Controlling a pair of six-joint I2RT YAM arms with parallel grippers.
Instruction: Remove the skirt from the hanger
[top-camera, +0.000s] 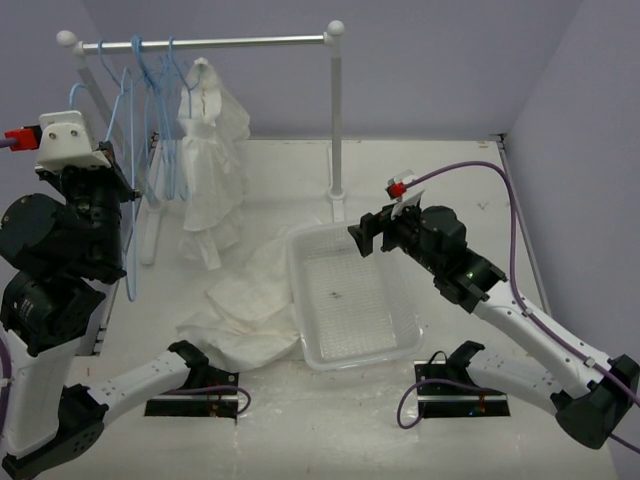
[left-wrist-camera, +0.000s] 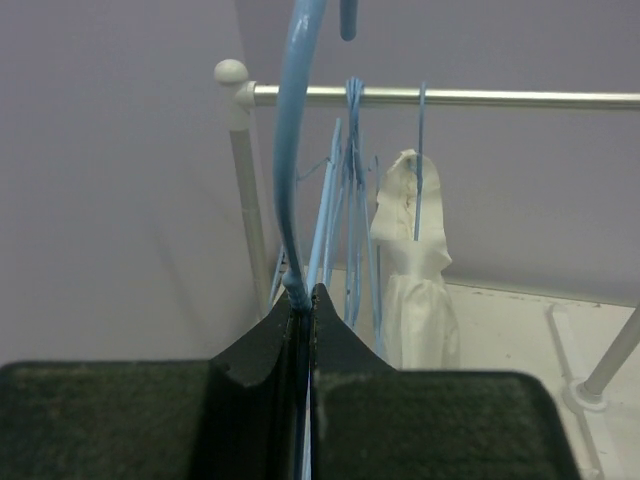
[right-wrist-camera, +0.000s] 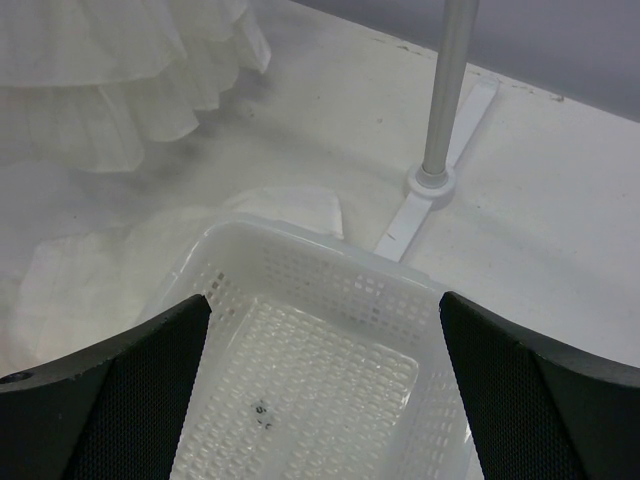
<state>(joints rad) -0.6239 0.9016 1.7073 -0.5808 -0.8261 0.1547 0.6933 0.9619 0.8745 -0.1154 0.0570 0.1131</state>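
Observation:
The skirt (top-camera: 250, 300), plain wrinkled white fabric, lies loose on the table against the left side of the clear plastic basket (top-camera: 412, 320). It also shows in the right wrist view (right-wrist-camera: 85, 280). My left gripper (top-camera: 122, 182) is raised at the far left and shut on a bare light-blue wire hanger (left-wrist-camera: 285, 180), pinched just below its hook (left-wrist-camera: 303, 300). No fabric hangs from that hanger. My right gripper (top-camera: 370, 232) is open and empty, hovering over the far end of the basket (right-wrist-camera: 300, 238), its fingertips (right-wrist-camera: 160, 350) wide apart.
A clothes rack (top-camera: 220, 42) stands at the back with several blue hangers (top-camera: 150, 75) on its rail. A white tiered, ruffled garment (top-camera: 212, 170) hangs there, seen also in the right wrist view (right-wrist-camera: 120, 80). The rack's post and foot (right-wrist-camera: 432, 180) stand just beyond the basket.

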